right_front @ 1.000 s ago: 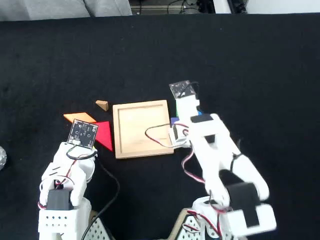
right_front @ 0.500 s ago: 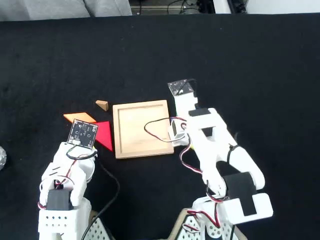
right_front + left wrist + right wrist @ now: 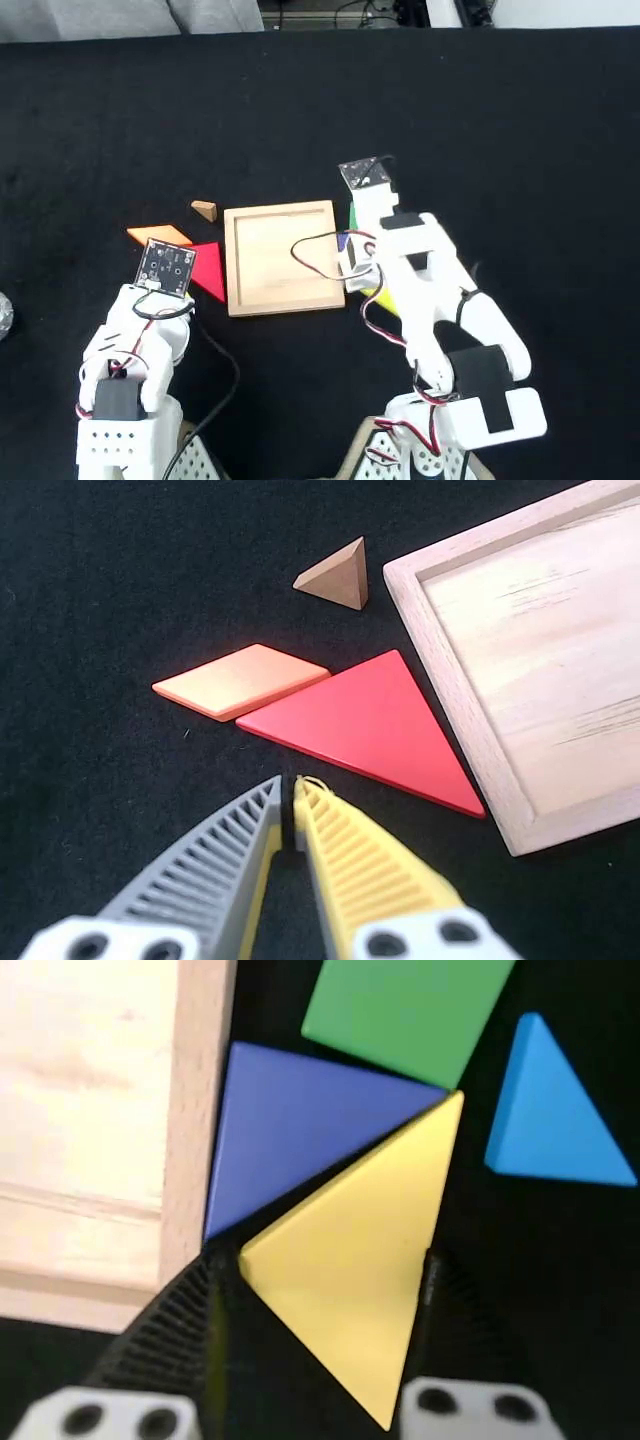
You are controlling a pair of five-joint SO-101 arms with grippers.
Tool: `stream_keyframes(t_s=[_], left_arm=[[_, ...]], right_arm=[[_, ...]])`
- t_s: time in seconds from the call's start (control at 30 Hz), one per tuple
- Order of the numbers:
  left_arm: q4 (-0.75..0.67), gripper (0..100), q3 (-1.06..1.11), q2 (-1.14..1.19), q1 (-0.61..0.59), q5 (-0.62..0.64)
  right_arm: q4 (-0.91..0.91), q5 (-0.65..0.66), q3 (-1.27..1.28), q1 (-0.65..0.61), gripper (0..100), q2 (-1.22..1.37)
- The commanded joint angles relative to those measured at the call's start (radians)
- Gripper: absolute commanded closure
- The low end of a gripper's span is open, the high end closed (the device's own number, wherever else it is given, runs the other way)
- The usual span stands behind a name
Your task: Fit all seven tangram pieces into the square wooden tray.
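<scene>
Left arm [image 3: 135, 340]: white plastic shells, black motor blocks, thin red, white and black wires looped at the joints. A black cable [image 3: 236, 375] comes off its side. White base [image 3: 115, 445] with a grid of small holes. Black square circuit board [image 3: 166, 266] with pale dots at the wrist. Left gripper [image 3: 290, 785]: one grey finger [image 3: 215, 865], one yellow finger [image 3: 350, 860], both ribbed like a lattice, on white mounts with round screw holes. Right arm [image 3: 440, 310]: same white shells, bigger black motor blocks, a looped red-and-white wire [image 3: 294, 256], a dark board [image 3: 364, 175] at the wrist. Right gripper [image 3: 320, 1270]: dark ribbed fingers [image 3: 175, 1320], white mounts with screw holes.
</scene>
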Motion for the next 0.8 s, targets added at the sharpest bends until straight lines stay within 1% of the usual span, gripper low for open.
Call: stream_keyframes(t_s=[0.0,0.13,0.27,0.33,0.47,0.63,0.7,0.73,0.77], left_arm=[[-0.003,97,0.021,-0.002,-0.007,-0.005],[-0.003,97,0.021,-0.002,-0.007,-0.005],[-0.003,97,0.021,-0.002,-0.007,-0.005],[-0.003,97,0.021,-0.002,-0.007,-0.005],[-0.003,97,0.021,-0.002,-0.007,-0.005],[-0.003,97,0.021,-0.002,-0.007,-0.005],[-0.003,97,0.021,-0.002,-0.007,-0.005],[-0.003,97,0.021,-0.002,-0.007,-0.005],[-0.003,97,0.021,-0.002,-0.007,-0.005]], right_arm=[[0.126,-0.002,-0.108,0.037,86.4,-0.154],[0.244,-0.003,-0.196,0.017,86.4,-0.329],[0.282,-0.012,-0.228,-0.066,86.4,-0.426],[0.281,-0.035,-0.222,-0.13,86.4,-0.427],[0.281,-0.14,-0.217,-0.252,86.4,-0.377],[0.158,-0.175,-0.211,-0.376,86.5,-0.277],[0.126,-0.138,-0.219,-0.411,86.5,-0.229],[0.124,-0.08,-0.226,-0.427,86.5,-0.206],[0.127,0.017,-0.237,-0.446,86.5,-0.185]])
